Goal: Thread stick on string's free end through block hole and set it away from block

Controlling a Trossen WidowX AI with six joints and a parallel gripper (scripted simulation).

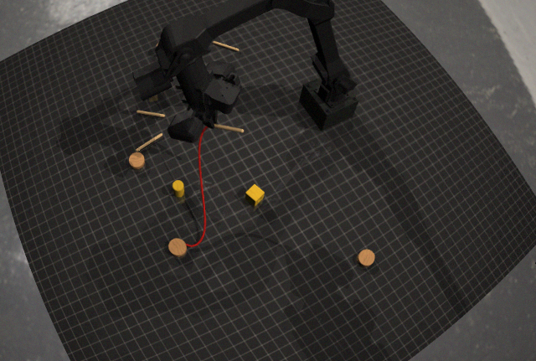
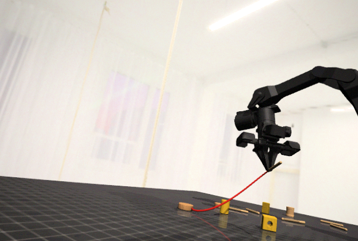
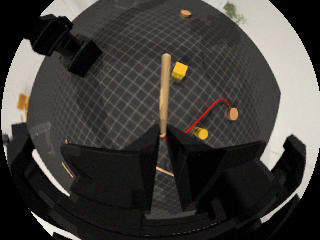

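The yellow block point(image 1: 255, 194) point(image 2: 269, 222) point(image 3: 179, 71) stands on the table; its hole shows in the exterior view with no string in it. My gripper point(image 1: 209, 124) point(image 2: 269, 170) point(image 3: 162, 128) is shut on the stick point(image 1: 228, 128) point(image 2: 276, 165) point(image 3: 165, 90) at its string end, high above the table. The stick's free end sticks out from the fingers, tilted up in the exterior view. The red string point(image 1: 200, 175) point(image 2: 248, 185) runs from the fingertips down to the round wooden button point(image 1: 177, 247) point(image 2: 185, 206) point(image 3: 233, 114) on the table.
A yellow cylinder point(image 1: 177, 188) point(image 2: 224, 207) point(image 3: 201, 133) stands near the string. Other round wooden pieces point(image 1: 136, 160) point(image 1: 366, 257) lie left and right. Loose sticks point(image 1: 150, 113) point(image 1: 149, 142) point(image 1: 225, 45) lie around the arm. Another yellow piece point(image 2: 265, 207) and a wooden cylinder point(image 2: 290, 211) stand behind the block.
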